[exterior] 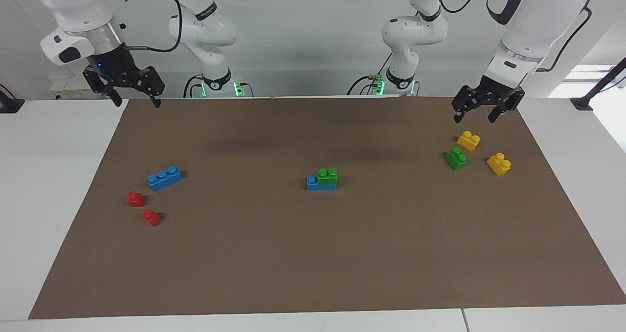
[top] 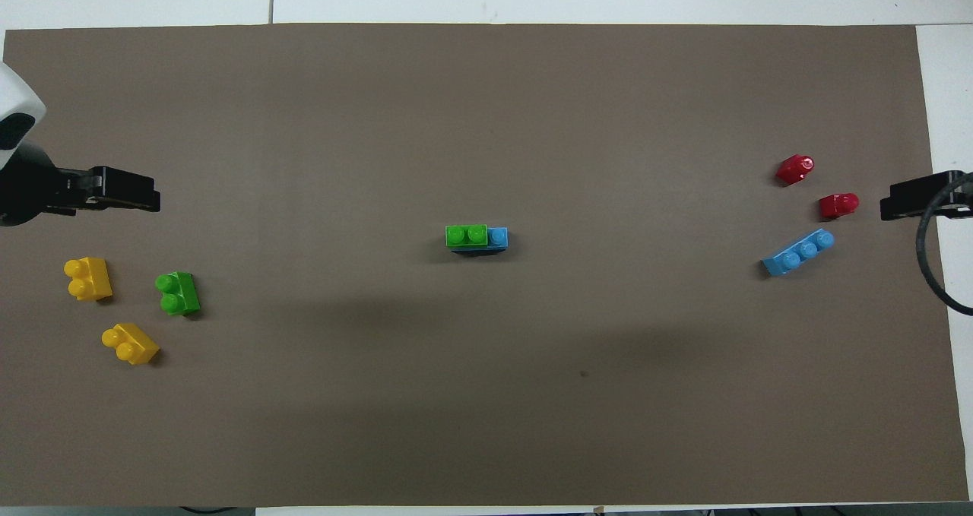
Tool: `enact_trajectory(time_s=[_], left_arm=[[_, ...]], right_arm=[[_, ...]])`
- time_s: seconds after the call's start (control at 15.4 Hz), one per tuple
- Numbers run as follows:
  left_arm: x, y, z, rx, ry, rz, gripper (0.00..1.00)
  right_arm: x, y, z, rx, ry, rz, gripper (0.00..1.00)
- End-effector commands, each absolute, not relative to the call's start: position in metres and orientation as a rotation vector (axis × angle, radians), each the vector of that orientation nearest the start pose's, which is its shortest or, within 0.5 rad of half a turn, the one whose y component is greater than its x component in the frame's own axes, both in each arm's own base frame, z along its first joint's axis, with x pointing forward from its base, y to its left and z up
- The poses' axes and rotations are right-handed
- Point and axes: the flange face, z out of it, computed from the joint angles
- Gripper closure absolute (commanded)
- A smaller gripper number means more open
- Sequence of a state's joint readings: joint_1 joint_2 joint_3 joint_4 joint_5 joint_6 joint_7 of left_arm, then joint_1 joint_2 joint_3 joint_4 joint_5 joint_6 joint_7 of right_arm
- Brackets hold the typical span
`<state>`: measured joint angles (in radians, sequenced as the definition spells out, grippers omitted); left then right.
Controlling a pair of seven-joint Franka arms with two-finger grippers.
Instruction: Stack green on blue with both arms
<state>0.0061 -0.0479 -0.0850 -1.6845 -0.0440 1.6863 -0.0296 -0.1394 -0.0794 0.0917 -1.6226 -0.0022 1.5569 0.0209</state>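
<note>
The left gripper (exterior: pixel 477 111) hangs spread and empty high above and to one side of the small yellow two-stud plastic brick (exterior: pixel 468 140). The loose green two-stud plastic brick (exterior: pixel 456 158), farther from the robots beside it, looks light, rigid and smooth; grip its flat sides. Mid-mat, a green brick (exterior: pixel 327 176) sits on a long blue three-stud brick (exterior: pixel 321 184). The right gripper (exterior: pixel 132 88) waits, spread.

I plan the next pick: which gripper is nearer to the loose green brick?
Left. The left gripper hangs over the mat beside the loose green brick; the right gripper waits at the other end.
</note>
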Motion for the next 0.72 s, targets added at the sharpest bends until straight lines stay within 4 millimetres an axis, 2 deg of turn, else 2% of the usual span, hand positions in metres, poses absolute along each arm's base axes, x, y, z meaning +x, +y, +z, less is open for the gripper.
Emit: enact_trajectory(time_s=[0.0,0.65], left_arm=[[0.5367,-0.0479,0.6083,-3.185,0.093,-0.065,0.00],[0.5359,-0.0487,0.6088,-3.185,0.096,-0.062,0.00]], right_arm=[[0.5194,-0.0231,0.6430,-3.167,0.125,-0.004,0.00],[0.5194,-0.0229,0.6430,-3.158,0.132,-0.004,0.00]])
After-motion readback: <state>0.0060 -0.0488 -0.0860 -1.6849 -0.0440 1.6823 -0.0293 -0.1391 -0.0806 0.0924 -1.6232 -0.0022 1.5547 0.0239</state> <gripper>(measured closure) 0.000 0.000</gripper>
